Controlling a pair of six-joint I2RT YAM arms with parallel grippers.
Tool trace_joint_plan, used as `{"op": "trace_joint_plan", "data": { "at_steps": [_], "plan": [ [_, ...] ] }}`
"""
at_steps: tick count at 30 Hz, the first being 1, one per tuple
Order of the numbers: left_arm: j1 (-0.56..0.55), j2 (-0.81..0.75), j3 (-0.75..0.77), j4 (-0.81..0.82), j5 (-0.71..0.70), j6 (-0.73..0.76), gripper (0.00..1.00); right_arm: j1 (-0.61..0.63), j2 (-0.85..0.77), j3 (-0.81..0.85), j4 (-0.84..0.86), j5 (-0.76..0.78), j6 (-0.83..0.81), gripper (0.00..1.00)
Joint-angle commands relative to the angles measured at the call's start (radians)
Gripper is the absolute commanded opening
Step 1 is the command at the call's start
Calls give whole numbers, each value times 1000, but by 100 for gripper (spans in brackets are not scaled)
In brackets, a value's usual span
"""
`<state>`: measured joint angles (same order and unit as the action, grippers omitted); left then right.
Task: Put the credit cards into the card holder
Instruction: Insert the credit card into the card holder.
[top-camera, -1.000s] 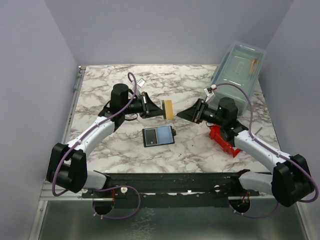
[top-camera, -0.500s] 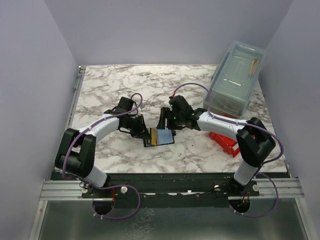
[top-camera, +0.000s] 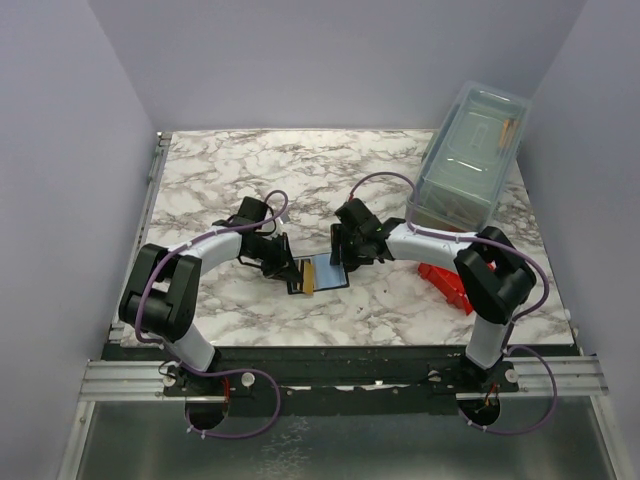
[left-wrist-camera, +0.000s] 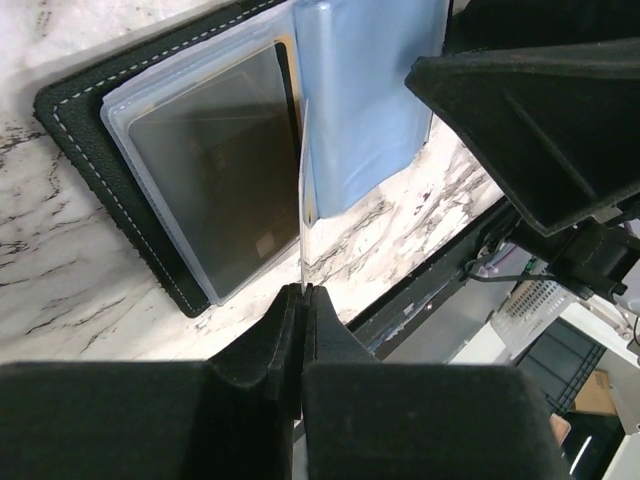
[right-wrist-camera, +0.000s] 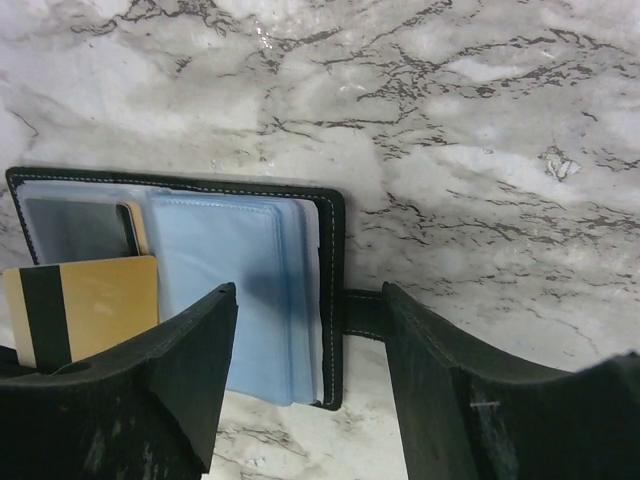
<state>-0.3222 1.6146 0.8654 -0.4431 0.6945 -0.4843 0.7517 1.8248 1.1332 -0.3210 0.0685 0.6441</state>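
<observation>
left jaws pinch the credit card edge-on over the card holder, right jaws open — a tilted card could skid off the slick sleeve.

Figure: Both arms are bending inward, with their grippers facing each other.
The left gripper is pinching its fingers together; the right gripper is closing its open fingers.

The card holder lies open near the middle of the marble table. The left claw reaches it from the left with an orange-gold credit card at its tip, over the holder's left half. The right claw sits at the holder's far edge. Further right lies a red bin — and in the far right corner, a clear lidded box.
</observation>
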Motion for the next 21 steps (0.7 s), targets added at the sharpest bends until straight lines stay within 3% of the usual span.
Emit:
{"op": "trace_joint_plan", "data": {
  "at_steps": [1, 6, 21],
  "plan": [
    [6, -6, -19, 37, 52, 18, 0, 0, 36, -4, 7, 22, -14, 60],
    [17, -2, -18, 41, 76, 17, 0, 0, 54, -14, 13, 25, -14, 47],
    [28, -15, -33, 78, 140, 12, 0, 0, 63, -49, 28, 23, -17, 29]
  ]
}}
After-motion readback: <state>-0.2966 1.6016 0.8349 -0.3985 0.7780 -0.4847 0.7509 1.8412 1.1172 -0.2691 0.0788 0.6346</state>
